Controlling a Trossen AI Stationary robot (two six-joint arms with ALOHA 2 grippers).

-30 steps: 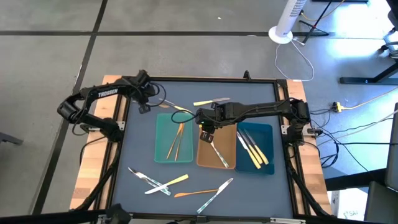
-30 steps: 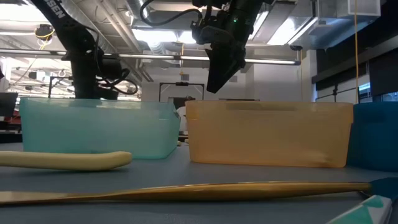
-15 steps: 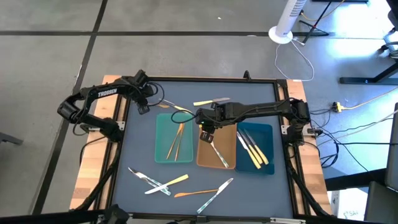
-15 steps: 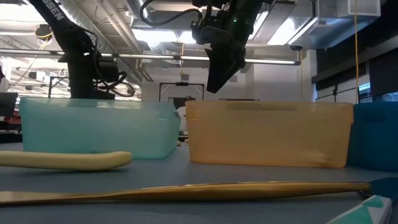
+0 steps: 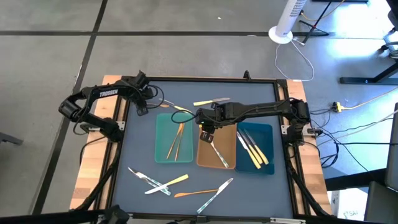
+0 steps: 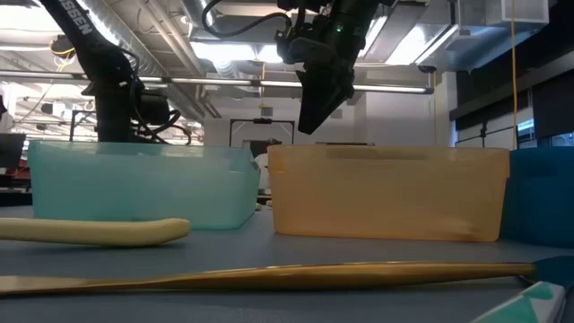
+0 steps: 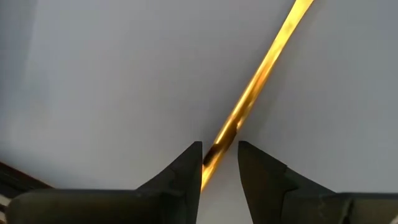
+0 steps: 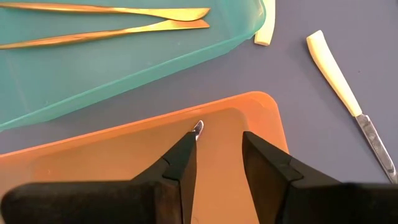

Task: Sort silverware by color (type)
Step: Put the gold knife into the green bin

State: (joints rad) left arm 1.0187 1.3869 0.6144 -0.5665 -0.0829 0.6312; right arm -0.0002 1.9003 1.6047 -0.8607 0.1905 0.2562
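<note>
Both arms matte black, tubular links w/ chunky joint housings. Left arm (image 5: 99, 99) has white "TROSSEN" lettering along upper link; black cables loop near its wrist. Right arm (image 5: 261, 111) same build, cable bundle at base. Left fingers (image 7: 186, 177) dark, wedge-shaped, tapering to blunt tips. Right fingers (image 8: 180, 168) identical: black, smooth, angular.

Lab: exposed ceiling ducts (image 6: 224, 63), concrete floor (image 5: 50, 56)
</note>
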